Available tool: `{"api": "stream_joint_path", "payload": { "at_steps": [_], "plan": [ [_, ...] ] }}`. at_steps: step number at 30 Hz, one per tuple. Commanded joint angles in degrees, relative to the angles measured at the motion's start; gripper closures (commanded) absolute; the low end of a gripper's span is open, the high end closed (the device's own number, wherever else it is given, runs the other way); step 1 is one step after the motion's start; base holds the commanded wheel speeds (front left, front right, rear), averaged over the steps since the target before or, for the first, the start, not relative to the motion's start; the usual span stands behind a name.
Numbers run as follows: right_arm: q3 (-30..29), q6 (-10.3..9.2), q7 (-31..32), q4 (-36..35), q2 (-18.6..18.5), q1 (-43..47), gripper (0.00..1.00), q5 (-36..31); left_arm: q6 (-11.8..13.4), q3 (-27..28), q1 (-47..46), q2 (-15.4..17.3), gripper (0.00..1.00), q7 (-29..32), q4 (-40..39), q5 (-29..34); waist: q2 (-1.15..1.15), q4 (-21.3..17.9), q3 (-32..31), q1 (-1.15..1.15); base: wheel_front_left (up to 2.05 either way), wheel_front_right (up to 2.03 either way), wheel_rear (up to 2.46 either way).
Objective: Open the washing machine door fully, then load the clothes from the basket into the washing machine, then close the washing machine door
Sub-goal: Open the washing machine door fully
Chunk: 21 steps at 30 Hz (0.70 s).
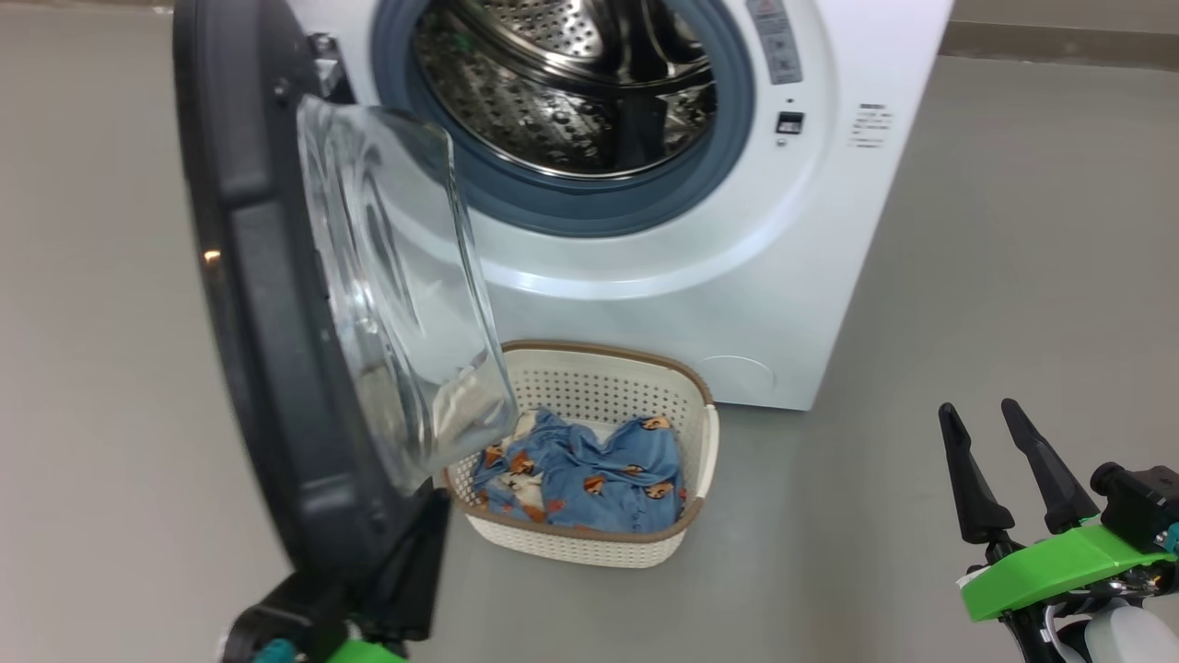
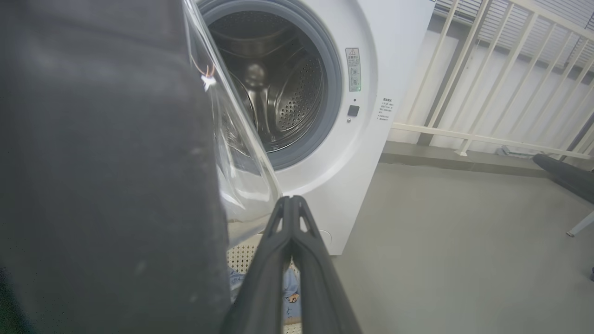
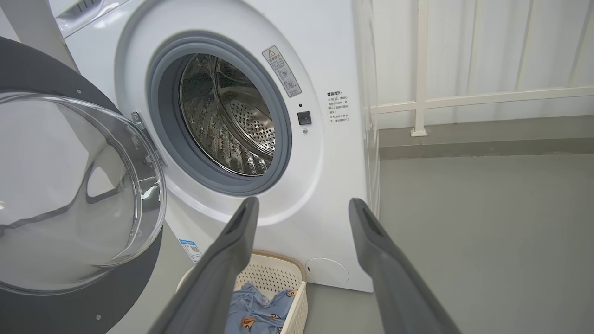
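Observation:
The white washing machine [image 1: 737,276] stands ahead with its steel drum [image 1: 571,83] exposed. The washing machine door [image 1: 267,304] is swung out to the left, black rim edge-on and glass bulge [image 1: 396,285] facing the drum. On the floor below sits the cream basket [image 1: 695,460] holding the blue printed clothes [image 1: 589,470]. My left gripper [image 1: 424,543] is shut, empty, low beside the door's inner bottom edge; in the left wrist view its fingers [image 2: 290,218] meet next to the glass [image 2: 236,153]. My right gripper [image 1: 979,408] hangs open at the lower right, empty, pointing at the machine [image 3: 302,204].
Grey floor [image 1: 995,276] spreads to the right of the machine. A white railing [image 3: 420,69] on a low kerb runs behind it. A dark elongated object [image 2: 564,174] lies at the right edge of the left wrist view.

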Motion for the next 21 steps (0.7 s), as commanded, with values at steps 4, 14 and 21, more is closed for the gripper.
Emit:
{"api": "stream_joint_path", "payload": {
  "at_steps": [4,14,21],
  "plan": [
    [1.02,0.09,-0.7,-1.48,-0.4,0.32,0.0,-0.37,2.83,7.18,-2.55,4.27,1.0,-0.27,-0.6,-1.08,0.0,2.25,0.11,0.0,0.0,0.0,0.0],
    [0.84,0.09,-0.7,-1.52,0.08,0.22,0.0,-0.46,6.5,13.5,-2.56,9.05,1.0,2.81,-3.28,-2.42,0.0,4.56,0.33,0.0,0.0,0.0,0.0],
    [0.7,0.09,-0.7,-1.7,0.6,-0.13,0.0,-0.54,7.04,16.57,-4.33,12.44,1.0,5.32,-2.13,-3.67,0.0,5.78,1.2,0.0,0.0,0.0,0.0]
  ]
}}
